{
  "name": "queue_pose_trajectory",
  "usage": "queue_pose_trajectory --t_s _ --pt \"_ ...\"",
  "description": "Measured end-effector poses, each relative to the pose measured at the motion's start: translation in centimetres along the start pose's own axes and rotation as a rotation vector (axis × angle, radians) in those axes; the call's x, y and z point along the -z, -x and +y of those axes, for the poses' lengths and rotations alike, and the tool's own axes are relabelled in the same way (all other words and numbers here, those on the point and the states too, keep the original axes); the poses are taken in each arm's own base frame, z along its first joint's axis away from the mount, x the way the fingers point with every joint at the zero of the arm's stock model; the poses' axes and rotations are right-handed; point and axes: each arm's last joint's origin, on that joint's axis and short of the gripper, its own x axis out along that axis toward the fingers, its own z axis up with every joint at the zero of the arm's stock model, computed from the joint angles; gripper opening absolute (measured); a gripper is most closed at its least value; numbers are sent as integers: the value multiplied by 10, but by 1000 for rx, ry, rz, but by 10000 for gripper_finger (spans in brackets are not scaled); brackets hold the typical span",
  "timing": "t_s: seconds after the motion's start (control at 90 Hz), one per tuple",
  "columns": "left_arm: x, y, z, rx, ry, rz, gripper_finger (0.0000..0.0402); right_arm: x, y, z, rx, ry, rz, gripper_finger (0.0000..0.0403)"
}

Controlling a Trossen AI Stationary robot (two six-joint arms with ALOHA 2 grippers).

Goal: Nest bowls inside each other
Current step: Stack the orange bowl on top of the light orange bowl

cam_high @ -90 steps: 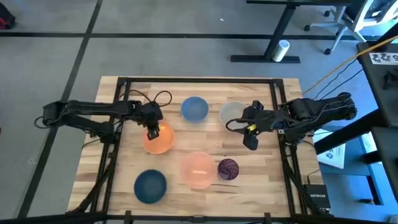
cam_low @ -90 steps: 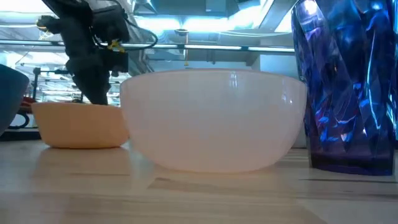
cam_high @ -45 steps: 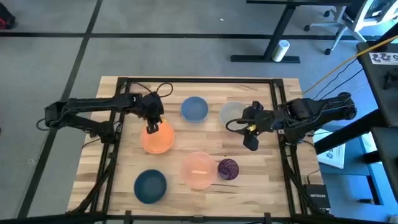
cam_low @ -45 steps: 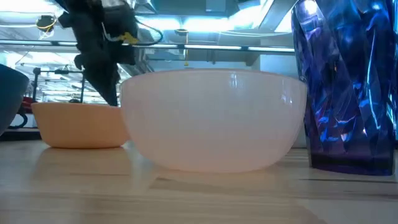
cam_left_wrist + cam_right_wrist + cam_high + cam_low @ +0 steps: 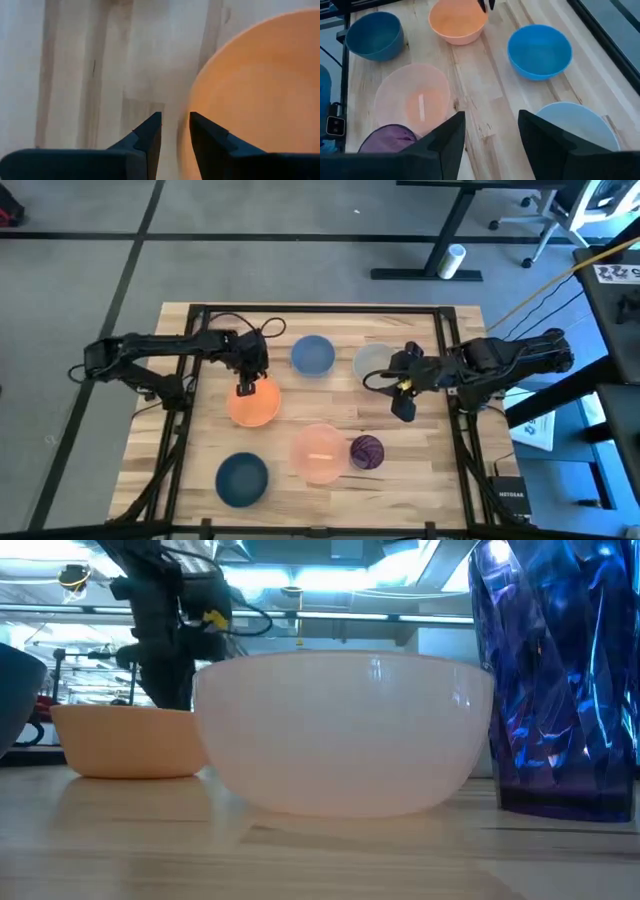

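Note:
Five bowls rest on their bases on the wooden table: orange (image 5: 255, 405), light blue (image 5: 312, 354), grey (image 5: 374, 361), pale pink (image 5: 319, 452) and dark teal (image 5: 241, 478). My left gripper (image 5: 245, 387) points down at the orange bowl's far-left rim. In the left wrist view it (image 5: 175, 131) is open by a narrow gap, one finger over the bowl's (image 5: 260, 85) inside and one outside. My right gripper (image 5: 403, 410) hovers open and empty near the grey bowl (image 5: 577, 125). My left gripper stands astride the orange bowl's rim (image 5: 184, 132) from above, with a strip of table showing between the outer finger (image 5: 149, 131) and the rim. Whether the inner finger (image 5: 202, 131) touches the bowl's wall, I cannot tell. The bowl sits on the table.
A faceted purple cup (image 5: 367, 451) stands beside the pink bowl's right side and fills the right of the low view (image 5: 560, 680). A dark metal frame (image 5: 320, 308) runs round the table top. Bare wood lies between the bowls at the table's middle (image 5: 485, 85).
My left gripper has gone a little toward the table's far edge, from over the orange bowl's inside to its far-left rim, and its wrist has turned. The orange bowl has stayed in place.

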Motion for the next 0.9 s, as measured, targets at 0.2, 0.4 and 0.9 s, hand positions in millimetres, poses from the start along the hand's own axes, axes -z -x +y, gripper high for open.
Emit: queue_pose_trajectory --t_s 0.2,0.4,0.9 --pt "-2 -16 2 22 6 53 84 1 0 0 2 1 5 170" --pt "-5 -19 -2 62 -31 28 13 3 1 -2 33 10 22 170" --pt "-48 34 7 68 14 -53 1 13 27 -19 122 -24 -22 170"
